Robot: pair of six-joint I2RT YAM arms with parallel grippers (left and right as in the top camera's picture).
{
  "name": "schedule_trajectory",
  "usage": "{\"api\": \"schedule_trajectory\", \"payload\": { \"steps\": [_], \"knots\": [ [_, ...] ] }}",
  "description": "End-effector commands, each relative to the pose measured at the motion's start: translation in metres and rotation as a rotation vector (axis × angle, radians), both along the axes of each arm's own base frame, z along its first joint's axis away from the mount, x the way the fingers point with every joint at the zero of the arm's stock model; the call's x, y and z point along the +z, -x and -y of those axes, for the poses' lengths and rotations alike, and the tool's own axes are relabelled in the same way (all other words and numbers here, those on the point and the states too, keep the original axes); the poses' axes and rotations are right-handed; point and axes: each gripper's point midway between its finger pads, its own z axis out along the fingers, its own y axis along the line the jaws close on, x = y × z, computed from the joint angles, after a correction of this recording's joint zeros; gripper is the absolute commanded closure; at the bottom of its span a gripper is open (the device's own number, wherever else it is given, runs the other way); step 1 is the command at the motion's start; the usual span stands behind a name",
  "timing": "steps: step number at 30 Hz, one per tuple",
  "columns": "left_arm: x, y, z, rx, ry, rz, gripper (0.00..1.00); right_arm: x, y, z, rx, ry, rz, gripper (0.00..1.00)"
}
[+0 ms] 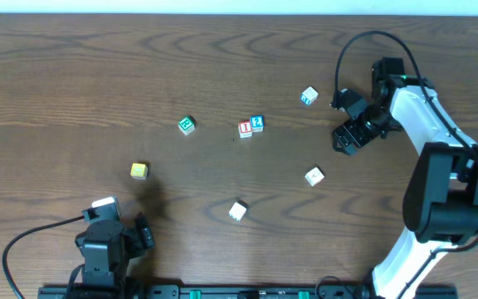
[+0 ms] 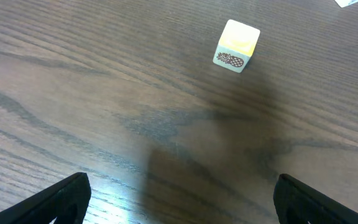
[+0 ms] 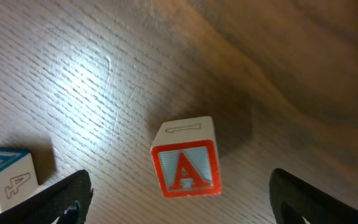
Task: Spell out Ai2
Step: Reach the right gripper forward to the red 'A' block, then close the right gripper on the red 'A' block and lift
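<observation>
A pale cube with a red "A" (image 3: pixel 186 163) stands on the table between my right gripper's (image 3: pixel 180 206) wide-open fingers and touches neither of them. In the overhead view this cube is hidden beneath the right gripper (image 1: pixel 345 139). The red "I" cube (image 1: pixel 245 129) and the blue "2" cube (image 1: pixel 257 123) sit side by side and touching at mid table. My left gripper (image 2: pixel 182 200) is open over bare wood at the near left (image 1: pixel 113 237), holding nothing.
A yellow cube with a pineapple picture (image 2: pixel 237 45) lies ahead of the left gripper (image 1: pixel 139 170). A green-faced cube (image 1: pixel 187 124) sits left of the pair. A blue-topped cube (image 3: pixel 4 177) (image 1: pixel 309 96) and a pale cube (image 1: pixel 237 211) lie loose.
</observation>
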Motion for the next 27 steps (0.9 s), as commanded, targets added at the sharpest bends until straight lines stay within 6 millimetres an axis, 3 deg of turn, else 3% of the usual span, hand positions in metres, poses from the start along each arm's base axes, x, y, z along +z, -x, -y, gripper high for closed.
{"api": "schedule_trajectory", "payload": {
  "steps": [1, 8, 13, 15, 27],
  "knots": [
    [-0.002, 0.002, -0.001, -0.002, -0.008, -0.009, 0.05, -0.003, 0.001, -0.005, 0.025, 0.004, 0.010, 0.14],
    [-0.002, 0.002, -0.001, -0.001, -0.008, -0.009, 0.05, -0.009, -0.007, -0.007, 0.027, 0.005, 0.055, 0.33],
    [-0.002, 0.002, -0.001, -0.002, -0.008, -0.009, 0.04, -0.013, -0.008, -0.012, 0.040, 0.005, 0.064, 0.41],
    [-0.002, 0.002, -0.001, -0.002, -0.008, -0.009, 0.05, -0.013, -0.008, -0.014, 0.045, 0.006, 0.067, 0.49],
    [-0.002, 0.002, -0.001, -0.001, -0.008, -0.009, 0.05, -0.014, -0.008, -0.006, 0.034, 0.053, 0.064, 0.62]
  ]
}}
